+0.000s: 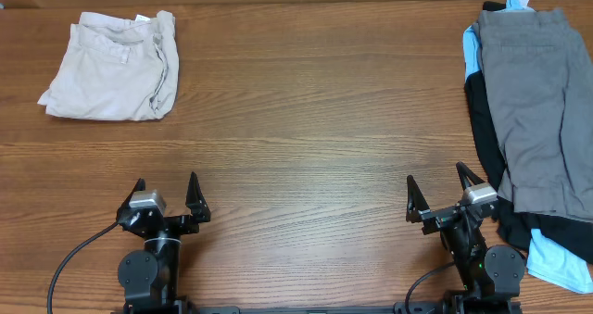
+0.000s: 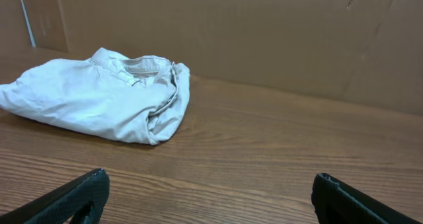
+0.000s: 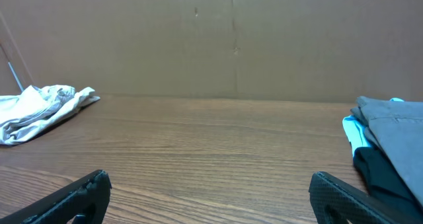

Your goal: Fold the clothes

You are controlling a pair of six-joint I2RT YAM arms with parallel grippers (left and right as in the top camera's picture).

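Note:
Folded beige shorts (image 1: 116,66) lie at the far left of the table; they also show in the left wrist view (image 2: 106,98) and the right wrist view (image 3: 39,108). Mid-grey shorts (image 1: 542,101) lie on top of a pile at the right edge, over a black garment (image 1: 484,133) and a light-blue one (image 1: 556,263). The pile also shows in the right wrist view (image 3: 390,138). My left gripper (image 1: 167,195) is open and empty at the near left. My right gripper (image 1: 440,192) is open and empty at the near right, just left of the pile.
The wooden table (image 1: 306,119) stretches between the two lots of clothes. A brown cardboard wall (image 3: 218,39) stands along the far edge. A black cable (image 1: 74,254) runs from the left gripper.

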